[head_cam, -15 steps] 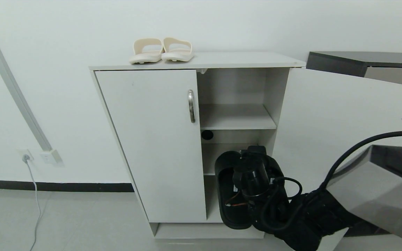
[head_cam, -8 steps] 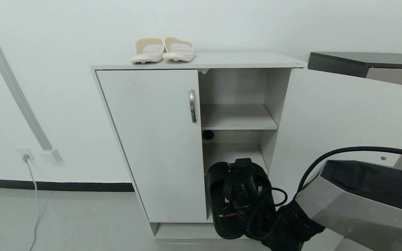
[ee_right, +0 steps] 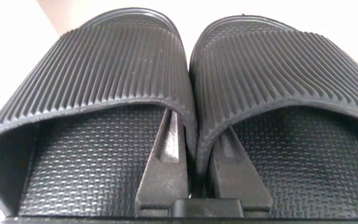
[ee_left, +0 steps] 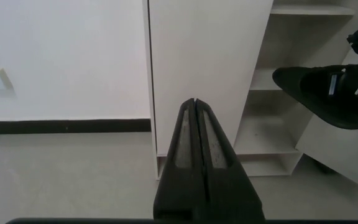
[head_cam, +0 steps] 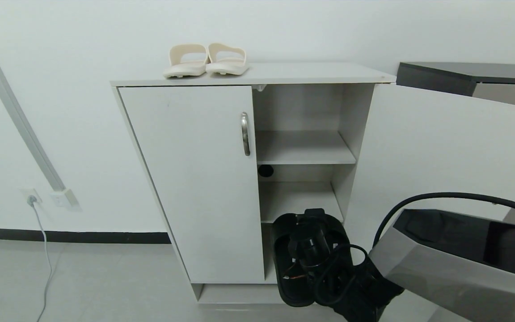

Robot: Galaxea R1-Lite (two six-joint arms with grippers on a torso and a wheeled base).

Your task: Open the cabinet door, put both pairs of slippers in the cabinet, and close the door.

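White wall backs the cabinet. Its right door is swung wide and its left door is closed. The right gripper has one finger inside each black slipper, and the two fingers pinch the adjoining straps together. It holds the pair just in front of the lower opening, under the middle shelf. The beige slippers sit on the cabinet top.

The left gripper hangs low facing the cabinet, its fingers pressed together and holding nothing.

The step looks like sliding the black pair onto the bottom shelf:
- Keep the pinch firm, since the soft straps could slip
- Go in toes first and level, between the left door's edge and the right wall and below the middle shelf
- Set the soles flat, deep enough for the door to close
- Only then spread the fingers and back straight out, so the pair isn't dragged along
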